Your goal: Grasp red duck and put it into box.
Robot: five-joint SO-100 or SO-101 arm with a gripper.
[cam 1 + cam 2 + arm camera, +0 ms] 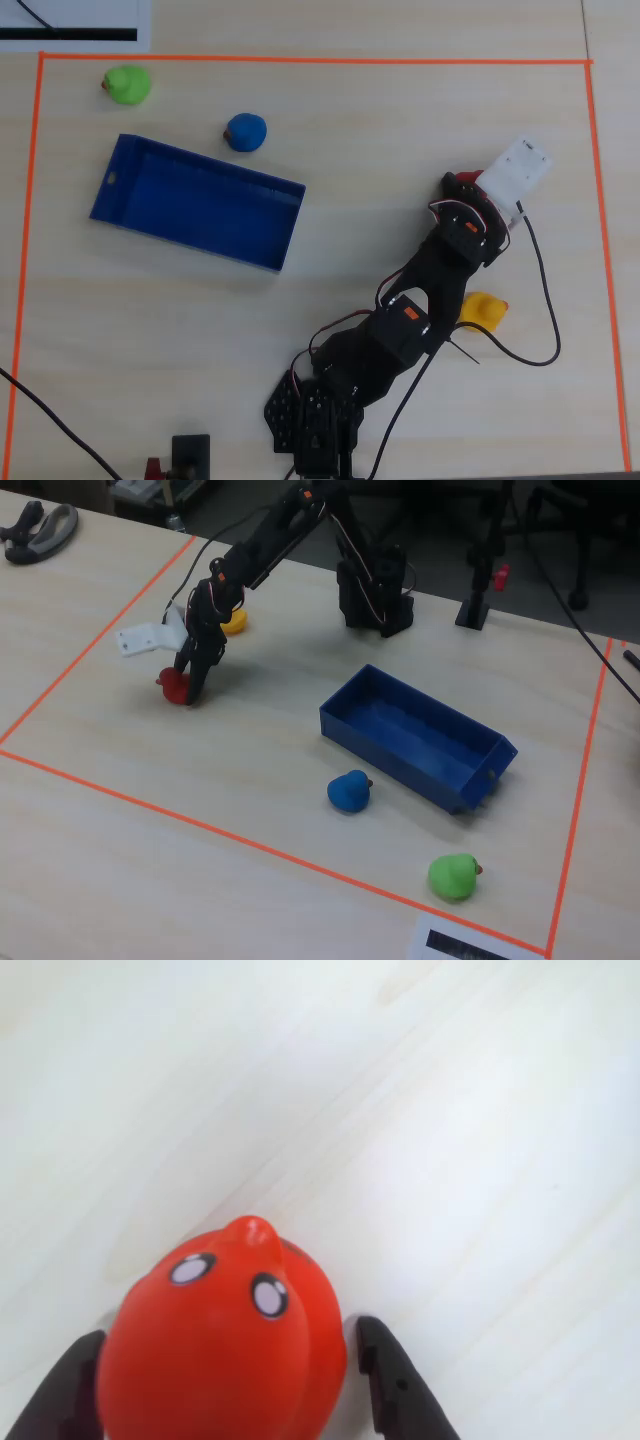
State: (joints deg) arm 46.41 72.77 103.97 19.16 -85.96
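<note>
The gripper sits low on the table, its two black fingers spread either side of the red duck. In the wrist view the duck faces the camera, beak and both eyes up toward the top of the frame, body running down out of the bottom edge. A sliver of table shows beside the right finger, so whether the pads touch the duck I cannot tell.

Overhead, only a red sliver peeks out beside the white wrist mount. The fixed view shows the duck on the table under the fingers, well apart from the box. A yellow duck is half hidden by the arm. The blue duck lies near the box, the green one beyond.
</note>
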